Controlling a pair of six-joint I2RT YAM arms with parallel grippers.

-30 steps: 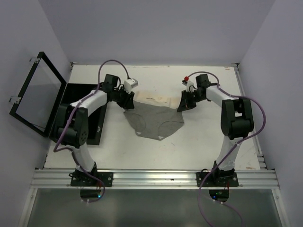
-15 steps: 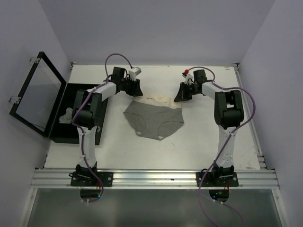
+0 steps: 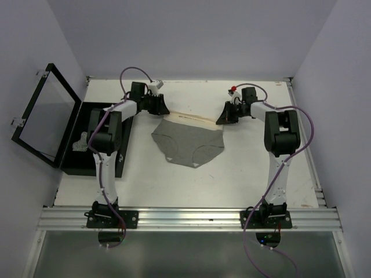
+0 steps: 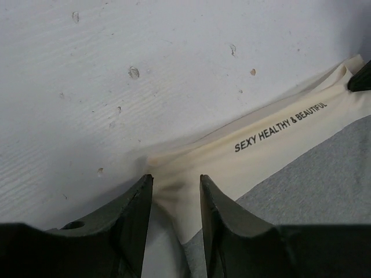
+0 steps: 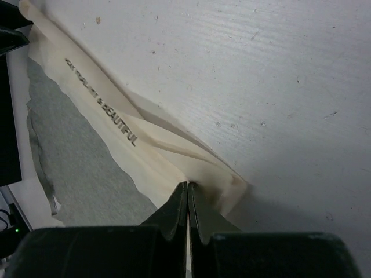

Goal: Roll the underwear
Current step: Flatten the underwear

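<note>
Grey heather cloth underwear [image 3: 190, 147] lies flat at centre of white bench [image 3: 249, 174], with cream printed waistband [image 4: 278, 130] along far edge. Right hand [image 5: 188, 186] clenched on right waistband corner, cloth folded up into pinch. Left hand [image 4: 174, 180] straddles left corner, jaws part apart, band end between them; I cannot tell whether gripped. I judge both corners taken to set band straight and taut, giving even edge for roll. Rolling not yet begun.
</note>
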